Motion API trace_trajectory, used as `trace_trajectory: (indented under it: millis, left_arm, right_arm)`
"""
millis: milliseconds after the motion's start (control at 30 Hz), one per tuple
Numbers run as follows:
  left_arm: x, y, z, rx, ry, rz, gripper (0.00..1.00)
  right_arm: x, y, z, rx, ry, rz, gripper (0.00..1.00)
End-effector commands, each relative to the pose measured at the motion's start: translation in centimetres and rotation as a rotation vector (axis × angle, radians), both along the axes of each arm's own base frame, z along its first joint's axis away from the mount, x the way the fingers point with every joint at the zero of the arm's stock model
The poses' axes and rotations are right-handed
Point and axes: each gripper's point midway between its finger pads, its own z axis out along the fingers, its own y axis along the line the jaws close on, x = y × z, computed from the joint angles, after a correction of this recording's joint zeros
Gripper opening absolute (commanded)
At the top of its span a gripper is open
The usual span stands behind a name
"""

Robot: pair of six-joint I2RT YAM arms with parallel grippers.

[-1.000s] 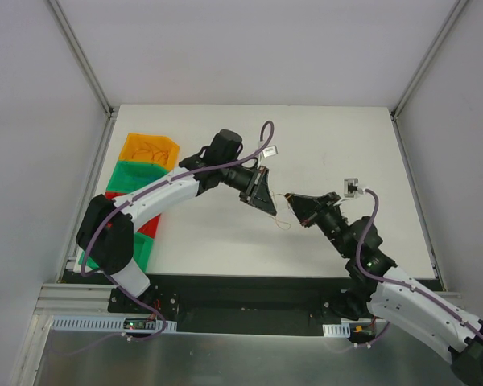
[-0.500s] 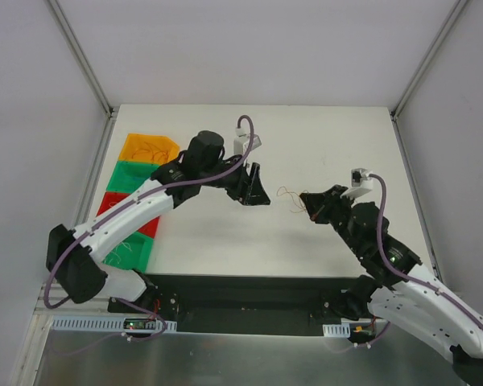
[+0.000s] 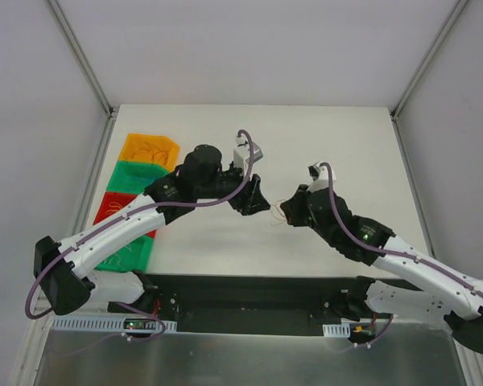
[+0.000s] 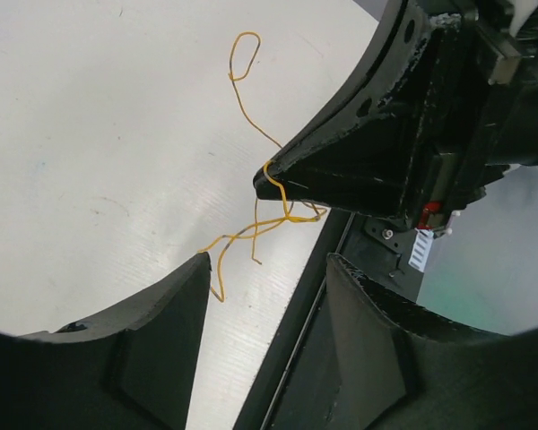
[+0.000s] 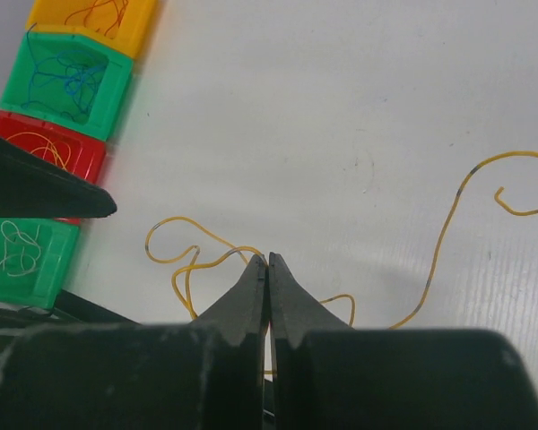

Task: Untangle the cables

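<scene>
Pinching the cables (image 4: pixel 267 224) at its very tip, the right gripper (image 5: pixel 268 262) is clenched, jaws pressed flat together with a thin orange-yellow strand caught between them; we take that gripper as our mark for everything else. Just beside it, on its left, the left gripper (image 4: pixel 269 264) stands released, nothing between its parted jaws; one strand end comes close to one of its fingers (image 4: pixel 161 313), but we cannot tell whether it touches. From the right gripper's tip the wire loops out over the white table (image 3: pixel 330 145); whether the loops rest on the table or hang just over it we cannot tell; we see a few crossings close under the tip, and one long open loop reaching beyond it. To the right of the right gripper runs a longer curl with grey marks; whether it is the same strand or a second we cannot say. Well to the left of the right gripper sits a row of bins (image 5: pixel 117 90), and these hold loose wire: orange in the yellow one, blue in the green, yellow in the red, pale wire in the nearest green. We judge the job far along; the filled bins look like finished work, and only this small orange-yellow knot is left; it is not yet pulled apart, since strands cross near the pinch; the open gripper would need to take a free end and draw it away from the right gripper.
</scene>
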Motion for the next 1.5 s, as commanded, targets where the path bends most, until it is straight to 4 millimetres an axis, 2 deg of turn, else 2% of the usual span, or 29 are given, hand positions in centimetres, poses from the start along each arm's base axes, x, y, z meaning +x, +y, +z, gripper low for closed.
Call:
trace_trajectory:
  millis: [0, 167, 267, 433, 633, 900, 1267, 1467]
  left_arm:
    - [1.1, -0.2, -0.1, 0.009, -0.061, 0.040, 0.50]
    - [1.4, -0.3, -1.1, 0.039, -0.029, 0.045, 0.45]
    - [1.0, -0.6, -1.0, 0.031, -0.014, 0.025, 0.50]
    - [0.9, -0.6, -1.0, 0.030, -0.007, 0.021, 0.50]
    - [0.5, -0.2, 0.0, 0.008, -0.026, 0.020, 0.62]
    - [0.9, 0.3, 0.5, 0.002, -0.040, 0.064, 0.61]
    - [2.5, 0.4, -2.7, 0.100, 0.011, 0.140, 0.47]
    - [3.7, 1.1, -4.5, 0.190, 0.002, 0.206, 0.46]
  right_arm:
    - [0.5, 0.9, 2.8, -0.015, -0.070, -0.010, 0.00]
    - [0.3, 2.0, 3.5, -0.046, -0.095, 0.001, 0.00]
    - [0.2, 2.4, 3.4, -0.060, -0.098, 0.004, 0.00]
    - [0.1, 2.6, 3.7, -0.059, -0.106, 0.004, 0.00]
    - [0.3, 2.3, 3.0, -0.096, -0.101, -0.010, 0.00]
    - [0.2, 3.2, 3.0, -0.111, -0.107, 0.010, 0.00]
    - [-0.3, 3.8, 4.5, -0.046, -0.125, 0.016, 0.00]
    - [-0.4, 4.4, 5.1, -0.035, -0.128, 0.004, 0.00]
